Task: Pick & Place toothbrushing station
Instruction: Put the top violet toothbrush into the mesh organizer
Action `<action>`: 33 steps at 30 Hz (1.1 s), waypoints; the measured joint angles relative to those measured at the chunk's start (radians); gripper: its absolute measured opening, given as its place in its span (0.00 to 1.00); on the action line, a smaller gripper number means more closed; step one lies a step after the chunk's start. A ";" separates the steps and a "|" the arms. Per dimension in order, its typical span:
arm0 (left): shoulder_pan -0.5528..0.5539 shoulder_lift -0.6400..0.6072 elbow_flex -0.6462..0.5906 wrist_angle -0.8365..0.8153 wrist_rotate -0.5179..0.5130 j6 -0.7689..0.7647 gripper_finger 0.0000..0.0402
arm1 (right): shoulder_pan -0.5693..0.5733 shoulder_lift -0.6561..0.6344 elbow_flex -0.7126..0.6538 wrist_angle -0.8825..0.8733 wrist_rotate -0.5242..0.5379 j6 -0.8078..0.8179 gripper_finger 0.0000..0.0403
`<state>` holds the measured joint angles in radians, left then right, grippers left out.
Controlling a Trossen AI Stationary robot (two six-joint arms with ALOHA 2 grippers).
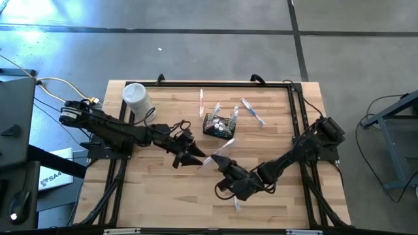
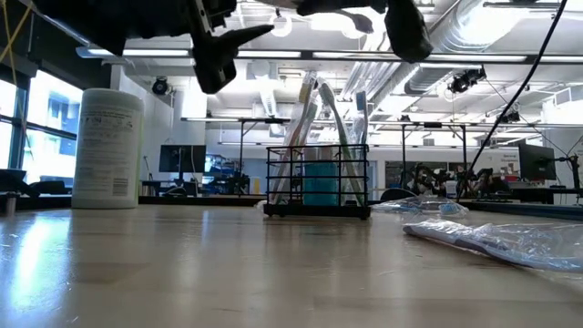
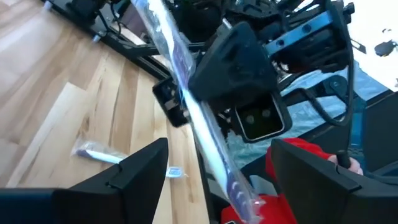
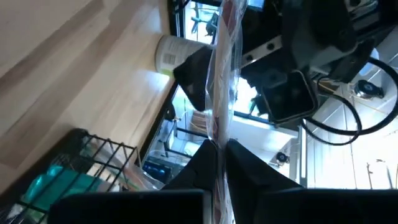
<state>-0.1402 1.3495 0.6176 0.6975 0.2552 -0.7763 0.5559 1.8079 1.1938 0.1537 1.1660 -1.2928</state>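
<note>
Two dark arms meet over the middle of the wooden table [image 1: 157, 189]. A white cylindrical container [image 1: 137, 99] stands at the far left. The toothbrushing station [image 1: 219, 125], a black wire-mesh caddy with brushes upright in it, sits far of centre, just beyond both grippers. The left gripper [image 1: 196, 156] has its fingers spread wide, holding nothing. The right gripper [image 1: 222, 163] is clenched on a wrapped toothbrush [image 4: 222, 74], raised off the table. More wrapped toothbrushes [image 1: 252, 111] lie right of the caddy.
</note>
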 joint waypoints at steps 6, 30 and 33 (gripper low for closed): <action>0.000 0.097 0.059 0.005 0.044 -0.036 0.70 | -0.016 -0.001 0.000 0.002 -0.007 -0.022 0.03; 0.002 0.169 0.128 -0.031 0.135 0.017 0.26 | 0.020 -0.001 0.000 -0.013 0.001 -0.007 0.04; 0.002 0.169 0.126 -0.046 0.134 0.028 0.14 | 0.020 -0.001 0.000 -0.012 -0.010 0.030 0.08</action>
<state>-0.1383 1.5188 0.7441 0.6518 0.3897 -0.7487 0.5762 1.8072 1.1938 0.1419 1.1560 -1.2624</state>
